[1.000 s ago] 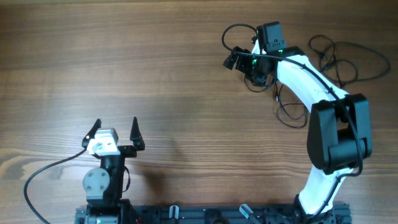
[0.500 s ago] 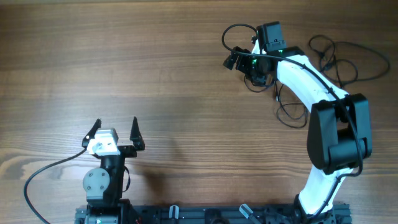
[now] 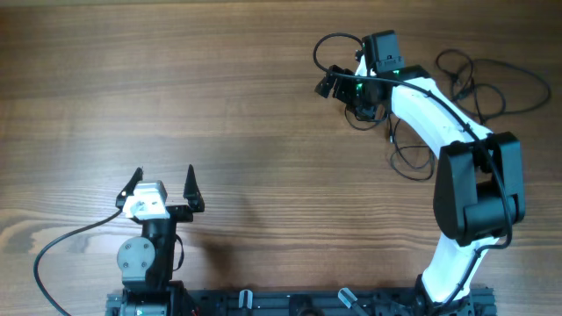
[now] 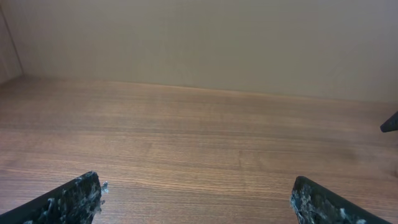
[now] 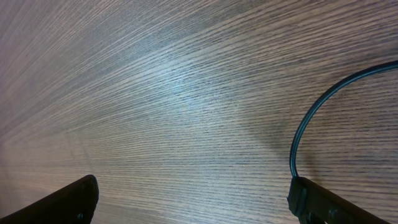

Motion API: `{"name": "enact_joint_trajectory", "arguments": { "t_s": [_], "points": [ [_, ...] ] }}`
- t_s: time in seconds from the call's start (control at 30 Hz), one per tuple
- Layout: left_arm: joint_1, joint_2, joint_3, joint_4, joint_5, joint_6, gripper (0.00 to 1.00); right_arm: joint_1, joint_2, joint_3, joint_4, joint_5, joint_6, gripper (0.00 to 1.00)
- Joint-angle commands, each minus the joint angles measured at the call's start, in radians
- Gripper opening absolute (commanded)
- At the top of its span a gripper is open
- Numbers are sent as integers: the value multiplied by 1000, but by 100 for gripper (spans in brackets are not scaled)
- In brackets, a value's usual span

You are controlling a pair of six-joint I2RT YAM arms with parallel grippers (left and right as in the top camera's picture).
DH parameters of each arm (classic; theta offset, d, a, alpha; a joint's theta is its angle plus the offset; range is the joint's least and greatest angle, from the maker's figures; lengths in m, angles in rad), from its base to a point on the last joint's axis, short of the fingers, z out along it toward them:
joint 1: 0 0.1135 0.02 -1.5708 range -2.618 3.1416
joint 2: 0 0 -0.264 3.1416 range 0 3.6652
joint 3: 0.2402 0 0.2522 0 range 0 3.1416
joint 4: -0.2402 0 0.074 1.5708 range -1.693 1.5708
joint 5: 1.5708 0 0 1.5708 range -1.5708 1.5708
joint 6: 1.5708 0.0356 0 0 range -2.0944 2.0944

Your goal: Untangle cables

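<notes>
Showing warm brown wood grain across the worktop (image 3: 176, 88); plain black on the cables (image 3: 463, 85), upper right; white with black joints on the right arm (image 3: 421, 105).

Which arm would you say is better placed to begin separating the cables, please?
The right. Its open right gripper hovers at the cables, one looping beside its finger. The left gripper, also open, sits back near its base, far from any cable.

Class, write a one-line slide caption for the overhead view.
Right tool open among the black cables on the wooden table; left tool open near its base, well away from them.
</notes>
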Motion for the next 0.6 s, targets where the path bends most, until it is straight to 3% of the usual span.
{"name": "enact_joint_trajectory", "arguments": {
  "t_s": [0.0,0.2,0.57],
  "points": [
    [-5,-10,-2,-6,8,19,100,2,-114,-6,2,10,8,100],
    [-5,-10,-2,-6,8,19,100,2,-430,-6,5,10,8,100],
    [-5,-10,-2,-6,8,19,100,2,-773,-6,6,10,8,100]
  ]
}}
